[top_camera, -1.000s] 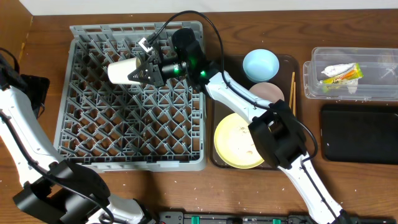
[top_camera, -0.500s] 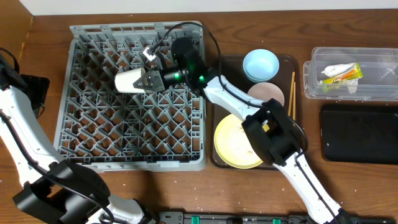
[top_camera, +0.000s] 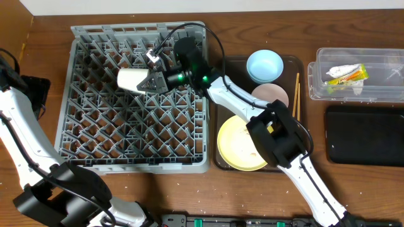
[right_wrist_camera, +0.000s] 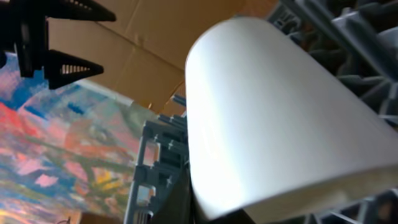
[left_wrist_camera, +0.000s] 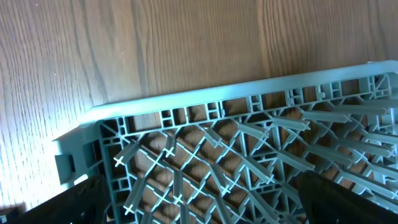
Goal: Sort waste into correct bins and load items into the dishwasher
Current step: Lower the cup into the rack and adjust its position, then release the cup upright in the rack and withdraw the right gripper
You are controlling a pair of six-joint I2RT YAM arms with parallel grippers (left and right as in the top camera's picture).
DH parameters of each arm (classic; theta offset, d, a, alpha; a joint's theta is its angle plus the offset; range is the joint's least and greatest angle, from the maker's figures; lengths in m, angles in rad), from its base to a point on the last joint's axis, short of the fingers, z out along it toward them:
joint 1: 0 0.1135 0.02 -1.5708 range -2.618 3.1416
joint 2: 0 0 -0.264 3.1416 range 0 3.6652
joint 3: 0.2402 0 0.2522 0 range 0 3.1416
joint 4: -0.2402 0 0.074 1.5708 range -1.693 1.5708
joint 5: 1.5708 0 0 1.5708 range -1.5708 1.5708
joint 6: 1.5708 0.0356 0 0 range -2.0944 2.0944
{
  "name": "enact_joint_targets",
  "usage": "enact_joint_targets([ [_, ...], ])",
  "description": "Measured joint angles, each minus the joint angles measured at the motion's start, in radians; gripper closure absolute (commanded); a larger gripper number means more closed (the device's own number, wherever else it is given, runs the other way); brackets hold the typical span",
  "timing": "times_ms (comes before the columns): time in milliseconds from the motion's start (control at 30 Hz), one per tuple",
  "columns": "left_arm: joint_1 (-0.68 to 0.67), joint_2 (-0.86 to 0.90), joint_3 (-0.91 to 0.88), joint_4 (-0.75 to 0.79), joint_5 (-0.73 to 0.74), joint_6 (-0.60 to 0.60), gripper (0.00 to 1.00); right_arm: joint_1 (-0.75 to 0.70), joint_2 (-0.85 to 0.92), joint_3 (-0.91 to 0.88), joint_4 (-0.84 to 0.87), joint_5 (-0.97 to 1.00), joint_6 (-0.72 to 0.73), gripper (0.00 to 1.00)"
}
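Cream cup [top_camera: 131, 80]: on its side, upper centre of grey dish rack [top_camera: 82, 148], lower toward the pegs than a second ago. Right gripper [top_camera: 150, 81] pinches its rim; left gripper [left_wrist_camera: 205, 210] spread, empty. Release likely due.

the cup [top_camera: 129, 79] looks smooth, the dish rack [top_camera: 113, 133] plastic, the table [top_camera: 265, 17] grained wood.

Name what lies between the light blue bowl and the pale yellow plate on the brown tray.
The pinkish-white bowl lies there, partly hidden by the right arm; the overhead view shows it.
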Motion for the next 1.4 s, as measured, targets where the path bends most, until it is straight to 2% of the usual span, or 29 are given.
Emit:
enact_joint_targets([
  [133,0.0,0.0,0.0,0.0,0.0,0.0,0.02,-0.038,0.0,0.0,-0.015,0.04,-0.006,0.93],
  [267,0.0,0.0,0.0,0.0,0.0,0.0,0.02,-0.063,-0.006,0.0,-0.045,0.028,-0.012,0.85],
  [433,0.0,0.0,0.0,0.0,0.0,0.0,0.02,-0.08,-0.031,-0.001,-0.105,0.051,-0.033,0.79],
  [600,0.0,0.0,0.0,0.0,0.0,0.0,0.02,-0.099,-0.073,-0.001,-0.15,0.085,-0.053,0.63],
  [1000,0.0,0.0,0.0,0.0,0.0,0.0,0.02,-0.106,-0.238,-0.001,-0.266,0.109,-0.118,0.65],
  [1167,0.0,0.0,0.0,0.0,0.0,0.0,0.02,-0.106,-0.28,-0.001,-0.475,0.206,-0.211,0.65],
  [1233,0.0,0.0,0.0,0.0,0.0,0.0,0.02,-0.106,-0.297,-0.002,-0.594,0.297,-0.244,0.58],
  [1300,0.0,0.0,0.0,0.0,0.0,0.0,0.02,-0.108,-0.323,-0.007,-0.686,0.401,-0.268,0.37],
  [1367,0.0,0.0,0.0,0.001,-0.001,0.0,0.02,-0.114,-0.364,-0.012,-0.779,0.506,-0.292,0.06],
  [1400,0.0,0.0,0.0,0.0,0.0,0.0,0.02,-0.12,-0.389,-0.013,-0.817,0.546,-0.298,0.01],
])
